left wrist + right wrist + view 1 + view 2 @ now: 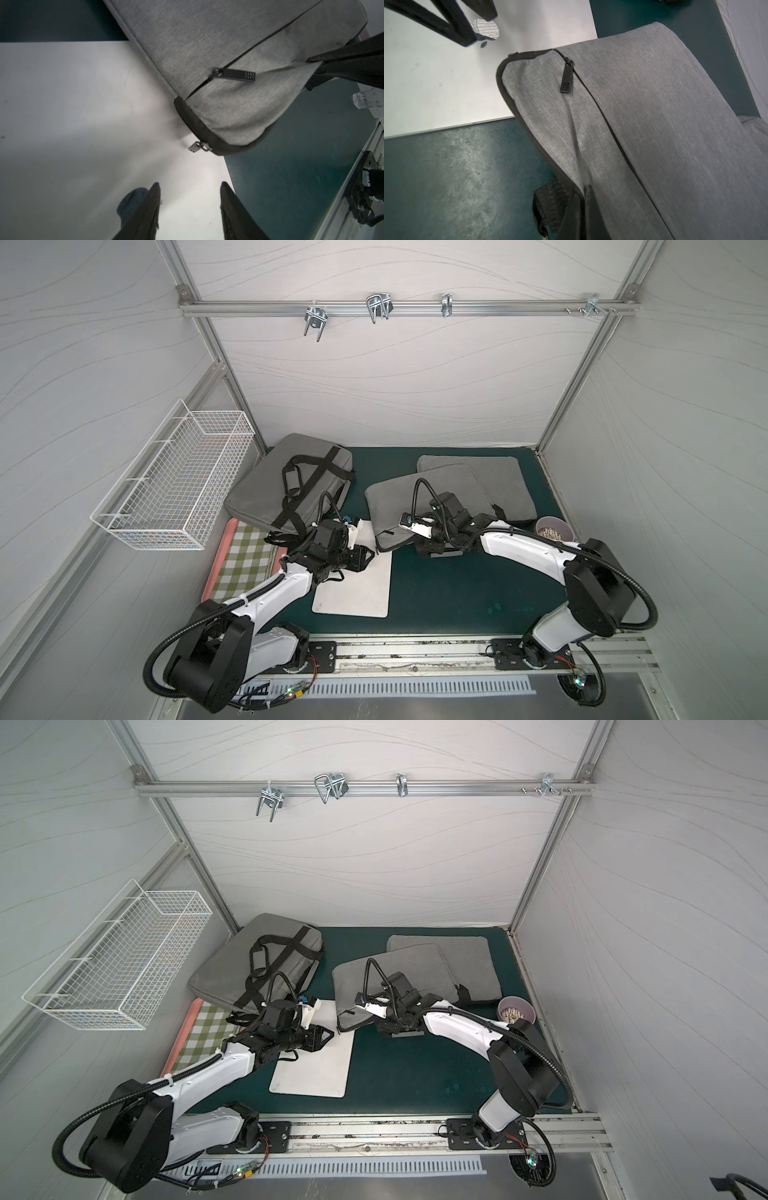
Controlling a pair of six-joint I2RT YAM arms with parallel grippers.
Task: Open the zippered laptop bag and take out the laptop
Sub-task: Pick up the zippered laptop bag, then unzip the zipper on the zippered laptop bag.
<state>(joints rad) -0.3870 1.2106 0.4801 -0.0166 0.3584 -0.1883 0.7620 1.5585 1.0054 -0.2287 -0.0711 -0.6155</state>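
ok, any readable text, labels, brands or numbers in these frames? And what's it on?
No text is legible in any view.
Zipper pull on the grey laptop bag: embossed dot grid only, no letters.
Blue mark by the left arm's wrist camera: too small to read.

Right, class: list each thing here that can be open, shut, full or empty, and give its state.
laptop: lid closed, lying flat.
middle bag: front pocket zipped shut, corner over the laptop.
left gripper: open, holding nothing.
right gripper: shut, apparently pinching the middle bag's near edge.
cup: upright, something inside.
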